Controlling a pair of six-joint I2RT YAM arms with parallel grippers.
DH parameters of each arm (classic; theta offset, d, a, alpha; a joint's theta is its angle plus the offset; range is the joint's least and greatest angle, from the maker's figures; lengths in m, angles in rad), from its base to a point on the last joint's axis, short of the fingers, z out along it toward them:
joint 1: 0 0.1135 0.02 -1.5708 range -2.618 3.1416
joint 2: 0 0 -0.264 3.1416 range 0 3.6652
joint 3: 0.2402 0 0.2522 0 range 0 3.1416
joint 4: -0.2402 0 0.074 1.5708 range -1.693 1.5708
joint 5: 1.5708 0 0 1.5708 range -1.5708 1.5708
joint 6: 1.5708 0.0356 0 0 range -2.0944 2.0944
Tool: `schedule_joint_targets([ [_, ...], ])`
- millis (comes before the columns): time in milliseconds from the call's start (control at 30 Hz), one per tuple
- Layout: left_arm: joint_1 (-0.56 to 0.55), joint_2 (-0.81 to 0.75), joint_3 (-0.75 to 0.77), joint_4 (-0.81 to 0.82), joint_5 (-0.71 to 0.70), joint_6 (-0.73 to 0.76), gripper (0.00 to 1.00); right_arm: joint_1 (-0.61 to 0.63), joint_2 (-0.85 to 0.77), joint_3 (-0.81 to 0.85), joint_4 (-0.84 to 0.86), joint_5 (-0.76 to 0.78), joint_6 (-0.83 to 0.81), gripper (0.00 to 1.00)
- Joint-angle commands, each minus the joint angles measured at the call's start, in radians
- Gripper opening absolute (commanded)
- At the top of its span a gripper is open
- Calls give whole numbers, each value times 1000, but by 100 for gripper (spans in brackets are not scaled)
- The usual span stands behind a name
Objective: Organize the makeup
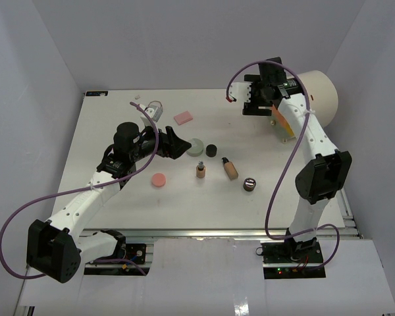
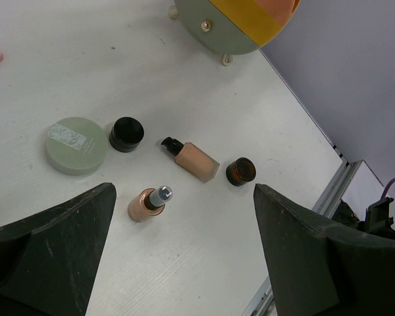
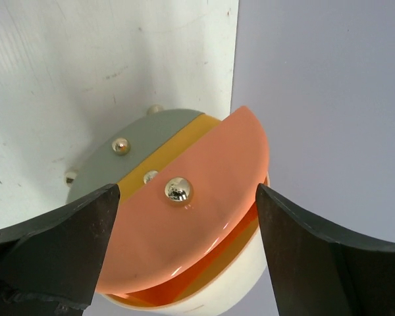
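Note:
The makeup lies mid-table: a pink disc (image 1: 158, 179), a pink pad (image 1: 183, 118), a grey-green compact (image 1: 195, 147), a black compact (image 1: 211, 151), a small pump bottle (image 1: 201, 170), a beige tube (image 1: 230, 168) and a brown jar (image 1: 249, 185). My left gripper (image 1: 179, 145) is open and empty, just left of the grey-green compact (image 2: 76, 145). Its wrist view shows the bottle (image 2: 148, 203), tube (image 2: 194, 160) and brown jar (image 2: 240, 171) ahead. My right gripper (image 1: 252, 104) is open in front of the cream drum case (image 1: 316, 99). The case's pink top drawer (image 3: 197, 230) stands slightly ajar ahead of its jaws.
A small metal tool (image 1: 155, 108) lies at the back left. The drum case stands at the table's right edge, by the wall. The table's front rail (image 1: 237, 232) runs along the near edge.

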Motion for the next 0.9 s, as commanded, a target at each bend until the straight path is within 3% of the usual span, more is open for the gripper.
schedule_joint_targets([
  [0, 5, -28, -1, 1, -5, 14, 96, 39, -82, -25, 16, -151, 140, 90],
  [100, 5, -33, -1, -3, -12, 18, 96, 47, -131, -66, 65, -284, 510, 90],
  [267, 5, -45, -5, -9, -28, 26, 96, 46, -188, -318, 64, -508, 799, 92],
  [300, 5, -49, -7, -11, -31, 27, 96, 46, -195, -376, 67, -544, 829, 96],
  [400, 5, -71, -18, -19, -45, 35, 96, 47, -232, -562, 101, -572, 884, 91],
  [500, 5, -101, -35, -42, -60, 47, 96, 47, -289, -728, 193, -494, 924, 88],
  [667, 5, -163, -80, -77, -102, 72, 97, 47, -366, -914, 312, -353, 967, 94],
  [867, 5, -173, -81, -87, -128, 86, 97, 49, -379, -1047, 402, -309, 965, 94],
])
